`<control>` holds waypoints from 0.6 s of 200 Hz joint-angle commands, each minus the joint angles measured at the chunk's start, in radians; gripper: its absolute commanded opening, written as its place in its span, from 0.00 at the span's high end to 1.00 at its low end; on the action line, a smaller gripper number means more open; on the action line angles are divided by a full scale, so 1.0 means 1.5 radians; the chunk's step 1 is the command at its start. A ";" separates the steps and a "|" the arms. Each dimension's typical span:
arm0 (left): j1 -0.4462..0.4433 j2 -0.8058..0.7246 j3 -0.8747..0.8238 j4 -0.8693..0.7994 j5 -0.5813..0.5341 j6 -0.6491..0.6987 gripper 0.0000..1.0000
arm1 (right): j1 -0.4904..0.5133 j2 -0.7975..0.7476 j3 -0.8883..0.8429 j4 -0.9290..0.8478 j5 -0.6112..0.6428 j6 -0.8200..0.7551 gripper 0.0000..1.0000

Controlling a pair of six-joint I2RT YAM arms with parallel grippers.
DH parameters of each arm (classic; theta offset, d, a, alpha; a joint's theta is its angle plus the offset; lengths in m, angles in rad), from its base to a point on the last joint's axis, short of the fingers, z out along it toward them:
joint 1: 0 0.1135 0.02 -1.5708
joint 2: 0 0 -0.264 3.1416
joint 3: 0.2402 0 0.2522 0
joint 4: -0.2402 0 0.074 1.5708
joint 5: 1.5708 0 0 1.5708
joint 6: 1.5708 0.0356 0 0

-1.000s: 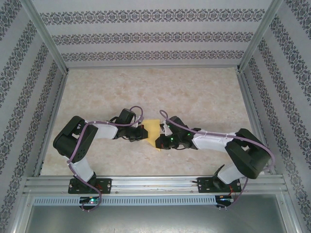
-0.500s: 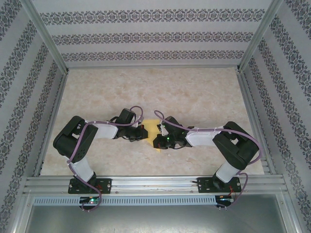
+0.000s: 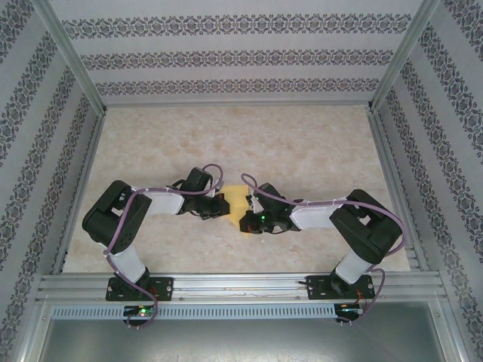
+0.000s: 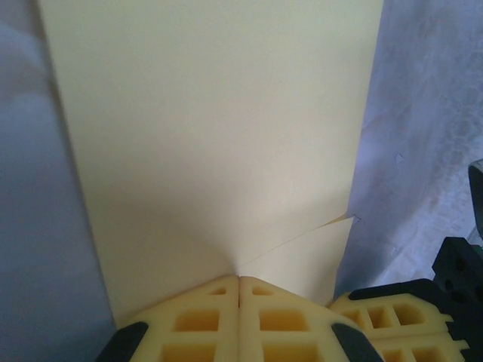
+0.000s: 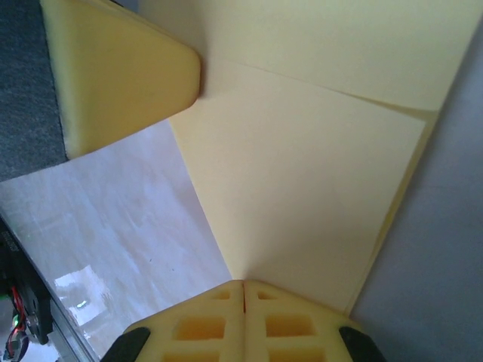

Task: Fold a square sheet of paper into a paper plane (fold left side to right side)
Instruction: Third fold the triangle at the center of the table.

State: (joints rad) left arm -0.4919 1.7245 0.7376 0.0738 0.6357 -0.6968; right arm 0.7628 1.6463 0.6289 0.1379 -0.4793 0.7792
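Looking down from the top external camera, the square sheet of paper (image 3: 240, 196) lies on the bench (image 3: 309, 143) toward its near edge, about midway between the side edges. The left pincer (image 3: 219, 207) and the right pincer (image 3: 247, 223) close in on it from either side. Little of the yellow shows between them, but it tapers to a point at its near end, like half a dart, so I judge the task to be well under way.

From the left wrist camera, the square sheet of paper (image 4: 219, 136) looks taller than wide. A loose layer edge runs from its right border down to the left pincer (image 4: 239, 280). That suggests the left-over-right fold is laid and being pressed flat, with the nose folds already made and the wing folds not yet made. This pincer is clenched, pads together, with its tips on the paper. Whether any paper is nipped between them I cannot tell.

From the right wrist camera, the square sheet of paper (image 5: 302, 188) shows an upper layer over a lower one. The right pincer (image 5: 243, 285) is likewise clenched, its tips against that upper layer. A finger of the left pincer (image 5: 121, 72) bears on the paper near the far corner.
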 commanded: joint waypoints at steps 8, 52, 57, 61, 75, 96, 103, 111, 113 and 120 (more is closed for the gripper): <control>-0.005 -0.060 -0.005 -0.022 -0.045 0.019 0.98 | -0.012 0.021 -0.035 -0.045 0.023 -0.027 1.00; -0.016 -0.141 -0.062 0.021 -0.031 0.016 1.00 | -0.031 0.029 -0.038 -0.047 0.026 -0.051 1.00; -0.021 -0.147 -0.067 0.028 -0.029 0.013 1.00 | -0.031 0.031 -0.037 -0.048 0.025 -0.053 1.00; -0.025 -0.149 -0.072 0.035 -0.026 0.012 1.00 | -0.032 0.032 -0.038 -0.048 0.025 -0.053 1.00; -0.038 -0.148 -0.084 0.065 -0.014 0.001 1.00 | -0.033 0.035 -0.038 -0.048 0.024 -0.055 1.00; -0.062 -0.131 -0.081 0.091 -0.008 -0.007 1.00 | -0.033 0.036 -0.036 -0.047 0.023 -0.056 1.00; -0.070 -0.122 -0.076 0.095 -0.008 -0.007 1.00 | -0.033 0.035 -0.036 -0.047 0.023 -0.056 1.00; -0.077 -0.111 -0.071 0.102 -0.009 -0.007 1.00 | -0.034 0.035 -0.035 -0.048 0.023 -0.057 1.00; -0.078 -0.108 -0.071 0.103 -0.010 -0.008 1.00 | -0.034 0.035 -0.035 -0.047 0.023 -0.057 1.00; -0.083 -0.098 -0.066 0.109 -0.011 -0.010 1.00 | -0.034 0.035 -0.034 -0.048 0.023 -0.057 1.00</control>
State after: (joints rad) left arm -0.5861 1.5368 0.6193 0.1589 0.6048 -0.6949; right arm 0.7280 1.6505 0.6121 0.1665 -0.5190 0.7261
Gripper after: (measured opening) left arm 0.044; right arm 0.050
